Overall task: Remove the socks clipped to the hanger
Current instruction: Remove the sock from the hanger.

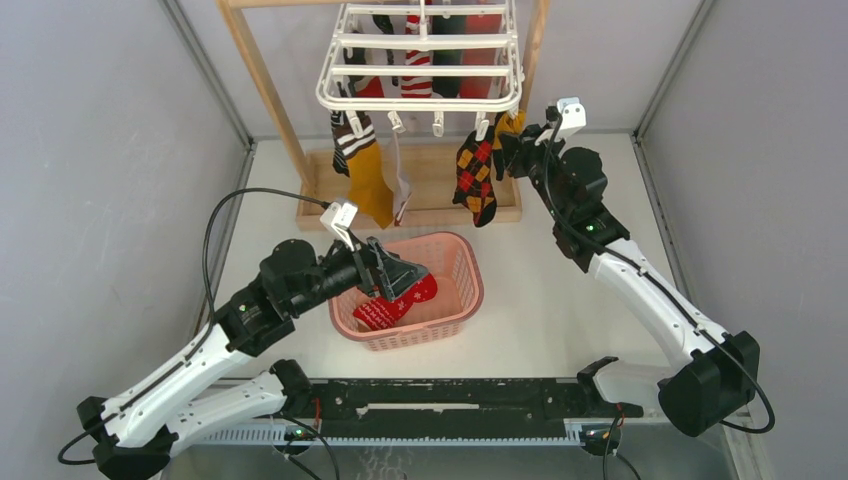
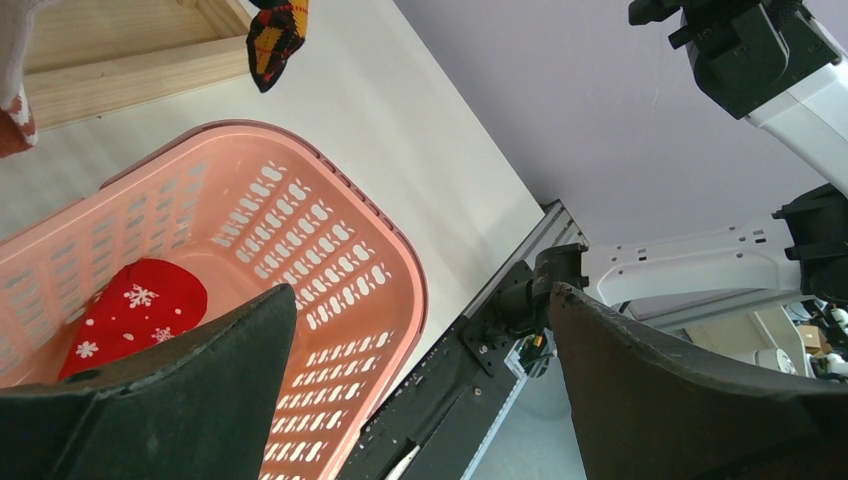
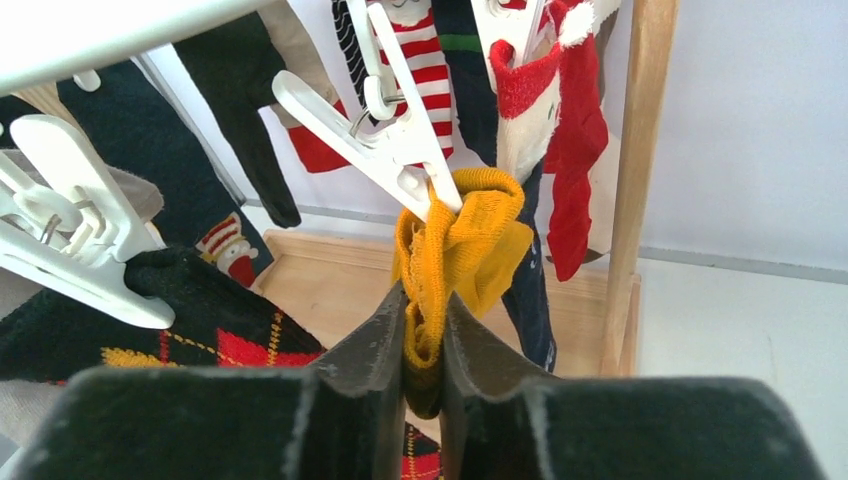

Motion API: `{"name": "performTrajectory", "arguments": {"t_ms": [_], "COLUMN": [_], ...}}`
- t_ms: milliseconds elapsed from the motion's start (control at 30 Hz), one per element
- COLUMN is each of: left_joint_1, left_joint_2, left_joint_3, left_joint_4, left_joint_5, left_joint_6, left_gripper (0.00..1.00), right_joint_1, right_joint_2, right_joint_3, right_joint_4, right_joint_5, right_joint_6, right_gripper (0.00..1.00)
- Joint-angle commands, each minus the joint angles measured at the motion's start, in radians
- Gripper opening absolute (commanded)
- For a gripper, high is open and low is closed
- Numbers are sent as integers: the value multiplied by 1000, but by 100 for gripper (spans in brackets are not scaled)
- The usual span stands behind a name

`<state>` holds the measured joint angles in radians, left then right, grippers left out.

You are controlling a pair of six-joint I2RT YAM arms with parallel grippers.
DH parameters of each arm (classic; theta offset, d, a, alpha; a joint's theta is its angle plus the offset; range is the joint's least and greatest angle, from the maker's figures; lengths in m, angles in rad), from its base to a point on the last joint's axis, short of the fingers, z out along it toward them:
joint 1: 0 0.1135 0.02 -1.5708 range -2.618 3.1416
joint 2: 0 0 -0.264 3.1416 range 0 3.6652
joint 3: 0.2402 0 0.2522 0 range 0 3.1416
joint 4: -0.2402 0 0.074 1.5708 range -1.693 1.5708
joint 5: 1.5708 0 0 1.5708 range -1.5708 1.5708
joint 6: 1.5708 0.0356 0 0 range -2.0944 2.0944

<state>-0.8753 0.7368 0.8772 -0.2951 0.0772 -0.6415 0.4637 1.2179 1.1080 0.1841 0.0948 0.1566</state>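
The white hanger (image 1: 420, 75) hangs from a wooden stand with several socks clipped under it. My right gripper (image 1: 512, 143) is shut on a mustard yellow sock (image 3: 465, 250) that a white clip (image 3: 400, 165) still holds at the hanger's front right corner. An argyle sock (image 1: 476, 178) hangs just left of it, and a brown-banded mustard sock (image 1: 364, 170) at the front left. My left gripper (image 1: 405, 275) is open and empty above the pink basket (image 1: 462, 262), where a red snowflake sock (image 2: 135, 310) lies.
The wooden stand's base (image 1: 420, 195) lies behind the basket, with an upright (image 1: 265, 85) at the left. Grey walls close both sides. A black rail (image 1: 450, 400) runs along the near edge between the arm bases.
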Motion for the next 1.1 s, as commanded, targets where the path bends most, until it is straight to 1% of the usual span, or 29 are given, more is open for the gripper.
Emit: {"name": "performTrajectory", "arguments": {"t_ms": [0,133,633,867,1067], "left_joint_1": [-8,-7,-7,-7,-8], "left_joint_2": [-11,-7,-21,-29,-30], "left_joint_3": [-5,1,-13,-18,-18], "left_joint_4": [28,32,40,40,42], "left_joint_5": [-10,-7,-3,-6,-7], "left_joint_6": [28,28,21,18,19], "left_gripper": [100,100,100,100,100], "right_joint_1": [13,28,116,188,264], "right_joint_2": [-35,-64,-164,-204,-208], "right_joint_3": [45,32,-18,-33,-33], "right_joint_4": [12,-3,-68,-95,-101], "right_joint_5": [-23,-15,62,103,143], "right_joint_6": [-9,-12,-31,-49,-73], "right_gripper": [18,14,13,12,12]}}
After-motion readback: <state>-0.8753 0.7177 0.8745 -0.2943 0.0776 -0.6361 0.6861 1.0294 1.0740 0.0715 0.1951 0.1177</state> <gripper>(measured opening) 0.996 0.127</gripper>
